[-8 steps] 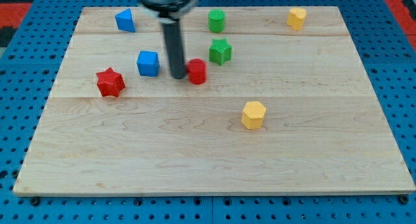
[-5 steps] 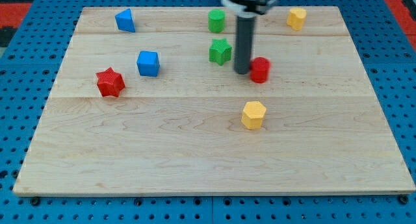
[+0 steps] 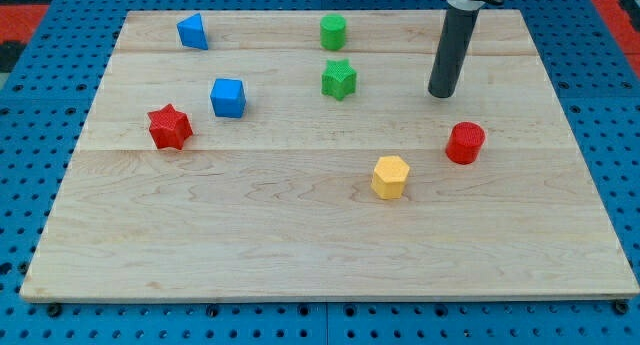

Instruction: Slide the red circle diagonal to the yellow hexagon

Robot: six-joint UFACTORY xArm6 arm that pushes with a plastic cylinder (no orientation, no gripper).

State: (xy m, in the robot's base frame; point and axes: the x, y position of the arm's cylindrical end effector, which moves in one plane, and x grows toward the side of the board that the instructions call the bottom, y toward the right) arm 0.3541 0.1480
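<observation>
One rod, zero jaws on this rig, so there's nothing to open, close or grip with. My tip (image 3: pixel 441 95) is down on the board (image 3: pixel 300 235), out in the upper right part of the view, and it isn't touching any block. The nearest thing to it is the red circle (image 3: pixel 465 143), which sits below the tip and slightly toward the view's right, with a clear gap of bare wood between them.

The red circle stands up and to the right of the yellow hexagon (image 3: pixel 391 177), near it but not touching. To me that reads as a diagonal spot already: offset both sideways and up-down, roughly corner to corner. So I'd call the task pretty much done. If anything is left, it's maybe a small nudge to tighten the gap, and that's a judgement call, not something the view demands.

Everything else is well away from the action. The green star (image 3: pixel 339 80) is to the left of the tip, and a green cylinder (image 3: pixel 333 32) sits above that near the top edge. Further left are a blue cube (image 3: pixel 228 97), a red star (image 3: pixel 169 127) and another blue block (image 3: pixel 192 31) up in the top left corner, shape hard to make out.
</observation>
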